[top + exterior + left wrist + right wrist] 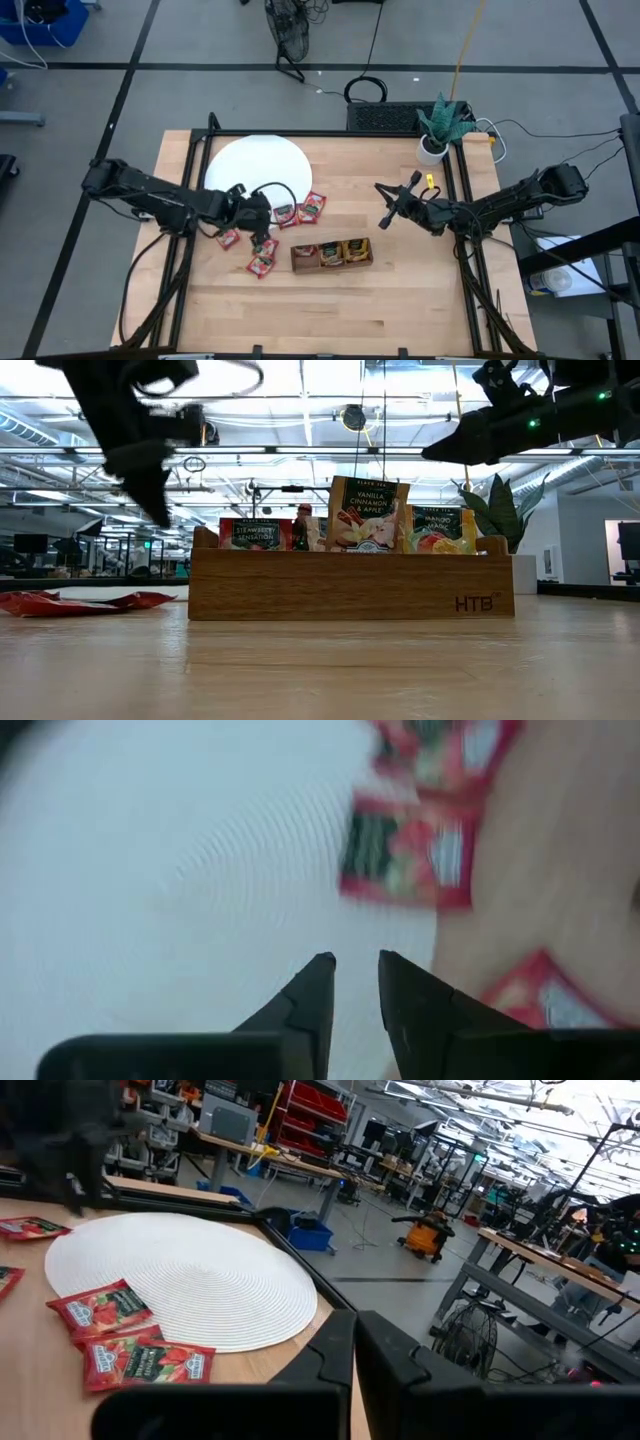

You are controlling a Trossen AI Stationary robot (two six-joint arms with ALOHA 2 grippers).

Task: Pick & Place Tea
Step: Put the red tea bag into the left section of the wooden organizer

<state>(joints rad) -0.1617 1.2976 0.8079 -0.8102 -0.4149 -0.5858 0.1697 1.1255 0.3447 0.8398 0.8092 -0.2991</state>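
My left fingers (312,995) nearest, slightly apart over the white disc (150,890), holding nothing, red sachet (405,852) beyond their tips on the disc's edge, tray (332,255) with sachets, my right gripper (385,204) closed, empty.

Obstacles: white disc (255,165) at table's (400,300) far-left corner, red sachets (298,210) scattered along its near rim, wooden tray (332,255) mid-table, potted plant (440,125) at far-right corner. Free room: whole near edge; the stretch right of the tray.
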